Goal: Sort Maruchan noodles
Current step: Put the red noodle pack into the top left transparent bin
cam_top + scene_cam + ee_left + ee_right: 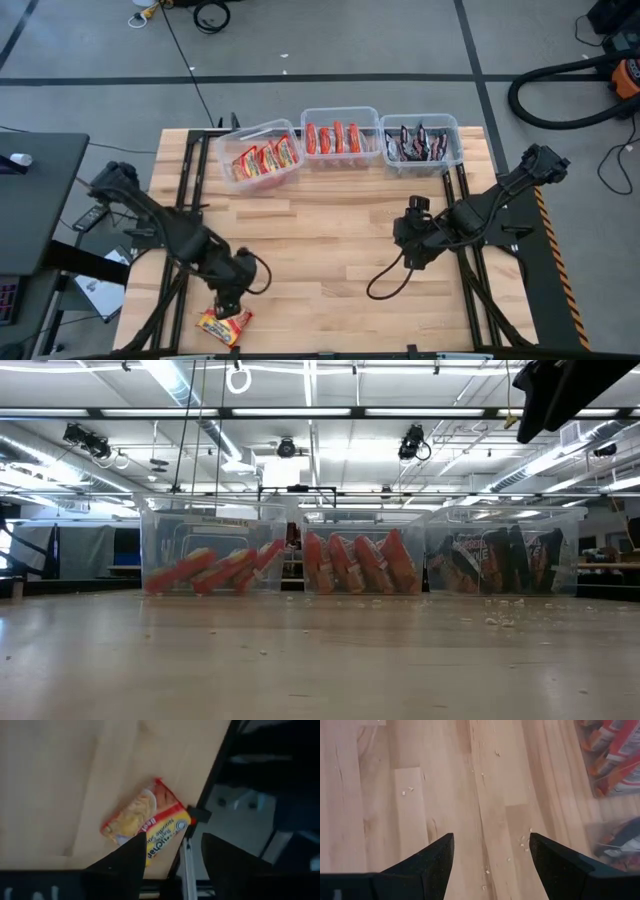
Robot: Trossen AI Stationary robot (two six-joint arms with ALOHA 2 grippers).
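Over at the tabletop's front-left corner, the left gripper (229,303) hovers with fingers apart above one orange-yellow Maruchan packet (223,325) lying flat at the table's very edge. Along the back edge stand three clear bins: orange-yellow packets (266,156) in the left, red ones (333,137) in the middle, dark ones (419,143) in the right. Right of center, the right gripper (408,250) waits, fingers spread, holding nothing.

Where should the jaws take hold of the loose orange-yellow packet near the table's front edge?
Probably from straight above. The orange-yellow packet lies flat at the table edge, so nothing stands up to pinch. The left gripper hangs open over it; closing across the packet's short width, mid-body, looks best, clear of the crinkly end seals.
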